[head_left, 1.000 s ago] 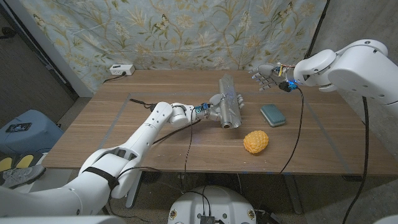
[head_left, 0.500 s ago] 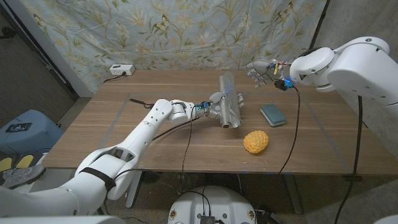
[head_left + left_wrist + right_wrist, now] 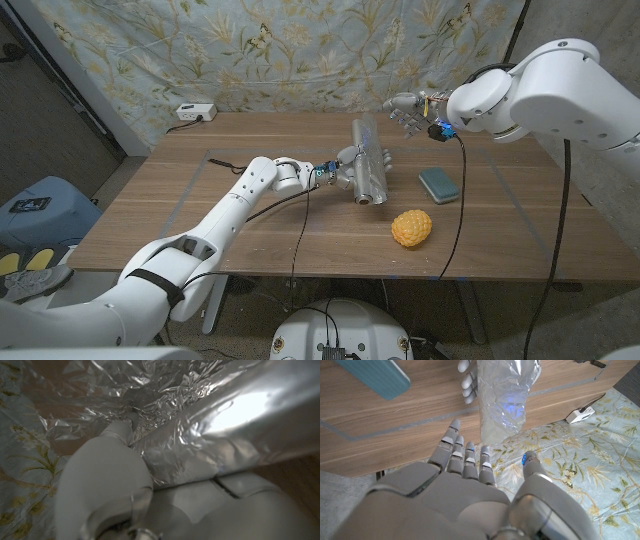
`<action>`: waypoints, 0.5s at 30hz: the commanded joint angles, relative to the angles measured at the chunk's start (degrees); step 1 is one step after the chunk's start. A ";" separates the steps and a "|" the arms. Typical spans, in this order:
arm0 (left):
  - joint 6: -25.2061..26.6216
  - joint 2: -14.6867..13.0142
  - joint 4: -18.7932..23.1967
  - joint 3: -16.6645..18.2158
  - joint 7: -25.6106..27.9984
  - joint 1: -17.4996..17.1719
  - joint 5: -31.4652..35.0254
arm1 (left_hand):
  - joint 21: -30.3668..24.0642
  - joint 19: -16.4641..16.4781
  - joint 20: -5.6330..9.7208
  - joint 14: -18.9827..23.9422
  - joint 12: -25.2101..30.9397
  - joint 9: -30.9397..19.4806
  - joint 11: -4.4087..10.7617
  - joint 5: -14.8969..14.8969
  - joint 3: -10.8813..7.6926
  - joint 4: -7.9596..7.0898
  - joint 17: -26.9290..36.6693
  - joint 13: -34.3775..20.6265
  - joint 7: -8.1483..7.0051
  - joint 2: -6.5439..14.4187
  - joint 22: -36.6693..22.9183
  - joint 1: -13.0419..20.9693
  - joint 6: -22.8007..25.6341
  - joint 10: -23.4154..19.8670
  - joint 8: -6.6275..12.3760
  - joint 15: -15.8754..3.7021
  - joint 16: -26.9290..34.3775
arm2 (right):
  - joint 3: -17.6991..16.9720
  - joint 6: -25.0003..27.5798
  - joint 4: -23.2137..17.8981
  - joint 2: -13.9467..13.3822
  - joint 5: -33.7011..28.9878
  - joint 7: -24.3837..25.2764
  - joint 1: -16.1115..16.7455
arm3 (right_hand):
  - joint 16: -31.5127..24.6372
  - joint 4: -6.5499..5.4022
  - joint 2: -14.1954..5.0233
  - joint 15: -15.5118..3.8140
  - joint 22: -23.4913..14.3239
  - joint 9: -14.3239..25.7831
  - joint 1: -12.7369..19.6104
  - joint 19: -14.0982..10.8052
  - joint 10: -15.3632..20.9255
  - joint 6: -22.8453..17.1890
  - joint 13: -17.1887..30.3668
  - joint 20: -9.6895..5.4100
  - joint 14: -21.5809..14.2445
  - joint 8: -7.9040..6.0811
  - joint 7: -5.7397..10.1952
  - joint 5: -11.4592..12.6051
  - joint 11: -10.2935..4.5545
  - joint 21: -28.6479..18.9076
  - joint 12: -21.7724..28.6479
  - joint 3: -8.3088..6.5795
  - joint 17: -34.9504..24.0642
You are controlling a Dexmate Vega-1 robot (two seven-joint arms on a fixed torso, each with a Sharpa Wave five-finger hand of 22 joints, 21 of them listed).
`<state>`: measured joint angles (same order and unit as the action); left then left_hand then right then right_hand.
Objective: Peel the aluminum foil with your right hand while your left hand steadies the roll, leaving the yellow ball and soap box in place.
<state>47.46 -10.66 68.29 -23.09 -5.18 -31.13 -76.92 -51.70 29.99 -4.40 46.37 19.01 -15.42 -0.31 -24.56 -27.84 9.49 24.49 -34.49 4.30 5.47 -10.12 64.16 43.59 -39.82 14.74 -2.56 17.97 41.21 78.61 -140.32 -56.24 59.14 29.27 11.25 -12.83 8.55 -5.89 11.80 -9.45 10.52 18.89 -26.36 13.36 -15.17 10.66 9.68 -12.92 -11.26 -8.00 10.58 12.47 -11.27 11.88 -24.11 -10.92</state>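
Observation:
The aluminum foil roll [image 3: 367, 160] is held in the air over mid-table, its crinkled foil [image 3: 200, 410] close up in the left wrist view. My left hand [image 3: 345, 171] grips the roll from its left side; its fingers [image 3: 466, 380] wrap round beside the roll [image 3: 505, 395]. My right hand [image 3: 405, 108] hovers open, fingers spread, in the air just beyond the roll's far end, and touches nothing; it is also seen from behind [image 3: 470, 480]. The teal soap box [image 3: 439, 184] lies right of the roll. The yellow ball [image 3: 412, 227] sits nearer the front edge.
A white power strip [image 3: 194, 112] sits at the table's far left edge, with a black cable [image 3: 225, 163] trailing over the left half. A floral cloth hangs behind the table. The soap box [image 3: 375, 375] also shows in the right wrist view.
My right hand has moved left through the air, from above the soap box side to near the roll's far end. The left hand, roll, ball and soap box have stayed put.

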 commanded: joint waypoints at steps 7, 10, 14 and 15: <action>-1.37 -0.19 2.59 0.03 4.83 -1.23 -1.63 | -0.14 -0.23 -0.17 -0.32 -0.22 0.10 -0.16 -0.13 -0.87 0.24 0.03 -0.02 0.04 0.04 -0.18 0.42 0.30 -0.36 -0.45 0.14 -0.27 | 21.46 1.38 4.36 2.19 25.49 26.98 -20.33 | 0.98 0.32 0.54 0.67 -0.21 0.14 1.97 1.15 0.15 1.26 0.17 2.09 0.28 0.49 -3.93 0.01 0.20 0.51 -0.65 0.90 -0.21; -1.93 -0.01 3.52 0.12 6.29 -1.85 -1.93 | -0.13 -0.24 -0.16 -0.29 -0.30 0.16 -0.15 -0.21 -1.02 0.29 -0.01 -0.02 0.05 0.03 -0.17 0.52 0.31 -0.33 -0.53 0.13 -0.29 | 25.67 1.38 5.29 3.41 30.18 32.55 -23.99 | 1.27 -0.71 -0.64 0.70 -0.24 0.14 5.75 1.72 0.06 1.94 0.19 2.23 0.09 0.37 -3.95 0.19 0.21 0.45 -0.84 7.78 -0.53; -2.91 0.18 5.01 0.05 8.22 -2.54 -2.11 | -0.16 -0.18 -0.15 -0.28 -0.30 0.23 -0.02 -0.31 -1.20 0.39 -0.06 -0.06 -0.08 -0.05 -0.17 0.69 0.48 -0.49 -0.58 -0.05 -0.31 | 27.98 1.38 5.85 4.29 32.39 34.73 -26.04 | 1.27 -1.02 -1.22 0.72 -0.26 0.12 7.02 2.46 0.00 2.18 0.18 2.28 0.33 0.39 -3.99 0.30 0.21 0.46 -0.84 10.85 -0.54; -3.07 0.22 5.26 -0.05 8.51 -2.60 -2.14 | -0.18 -0.13 -0.13 -0.26 -0.29 0.25 0.05 -0.34 -1.25 0.39 -0.07 -0.06 -0.10 -0.05 -0.17 0.72 0.48 -0.55 -0.60 -0.04 -0.31 | 28.71 1.38 5.78 4.41 32.28 34.73 -26.61 | 1.26 -1.04 -1.21 0.72 -0.27 0.12 7.04 2.48 0.02 2.20 0.18 2.29 0.32 0.39 -4.00 0.30 0.22 0.45 -0.83 11.02 -0.54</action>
<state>45.98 -10.80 70.96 -23.11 -0.37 -32.45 -78.28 -51.70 29.99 -4.41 46.37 19.01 -15.15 -0.31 -24.56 -28.55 9.72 24.44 -34.50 4.30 5.33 -10.12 64.14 43.57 -39.81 14.19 -2.56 17.97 60.37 79.68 -136.53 -54.05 81.60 53.23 -6.80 -11.65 7.67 -7.27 12.11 -9.45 10.52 25.22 -24.29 13.36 -13.37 10.67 12.08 -12.61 -10.98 -7.88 10.58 12.47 -10.80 11.21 -13.91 -11.34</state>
